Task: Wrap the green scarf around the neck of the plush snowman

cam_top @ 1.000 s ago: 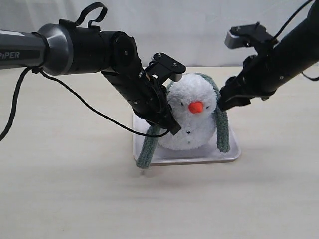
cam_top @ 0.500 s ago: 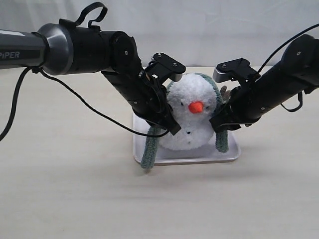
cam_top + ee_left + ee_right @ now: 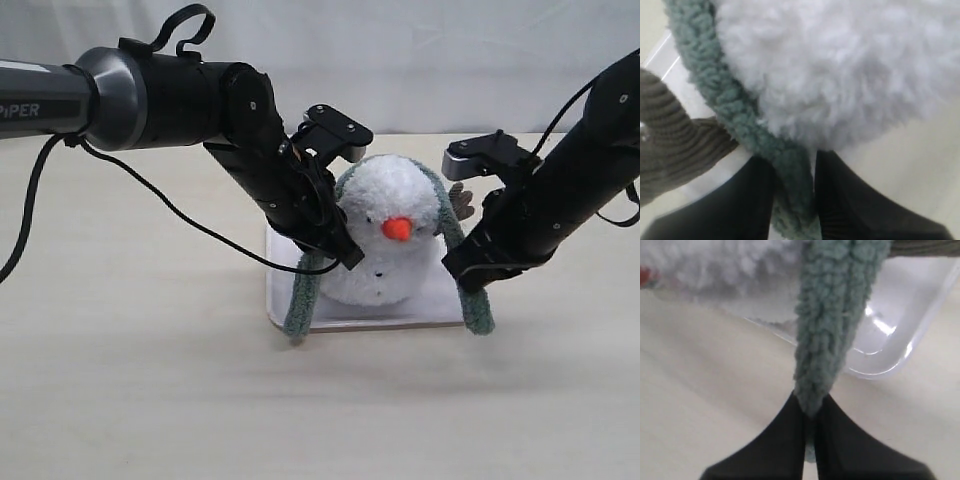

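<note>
Item: green scarf, lying draped over the top of the head of the plush snowman, one end hanging down at each side. The snowman is sitting upright on a white tray, which is resting on the pale table.

Left gripper: is pinching the scarf's strip just beside the snowman's body (jaws narrow, fabric filling the gap).

Right gripper: is clamping the other end, jaws almost together on the fabric, and is holding it just past the tray's edge.
</note>
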{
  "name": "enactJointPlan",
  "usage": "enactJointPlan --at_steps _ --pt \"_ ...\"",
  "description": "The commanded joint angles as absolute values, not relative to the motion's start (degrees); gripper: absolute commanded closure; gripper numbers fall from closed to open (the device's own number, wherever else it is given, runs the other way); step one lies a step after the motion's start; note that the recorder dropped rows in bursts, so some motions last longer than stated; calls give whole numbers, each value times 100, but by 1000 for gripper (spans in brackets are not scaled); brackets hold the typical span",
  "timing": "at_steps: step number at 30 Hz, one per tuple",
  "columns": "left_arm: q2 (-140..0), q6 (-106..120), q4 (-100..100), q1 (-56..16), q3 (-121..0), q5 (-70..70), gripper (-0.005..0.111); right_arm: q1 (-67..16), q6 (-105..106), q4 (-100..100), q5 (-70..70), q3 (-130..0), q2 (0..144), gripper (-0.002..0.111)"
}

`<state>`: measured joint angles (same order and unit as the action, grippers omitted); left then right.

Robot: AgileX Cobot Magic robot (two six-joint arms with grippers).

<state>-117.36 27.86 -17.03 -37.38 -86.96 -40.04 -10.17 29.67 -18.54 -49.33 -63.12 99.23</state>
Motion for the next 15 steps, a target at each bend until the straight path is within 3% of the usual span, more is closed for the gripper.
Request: enactJointPlan --at_steps 1,15 --pt "-11711 2729 -1936 -3732 -8744 -3837 80 -1016 2922 -2181 -4851 -6165 10172 104" --pt "-11711 2714 -2332 -3732 -8744 -3607 80 -1016 4288 -3638 -4969 -6150 10247 104"
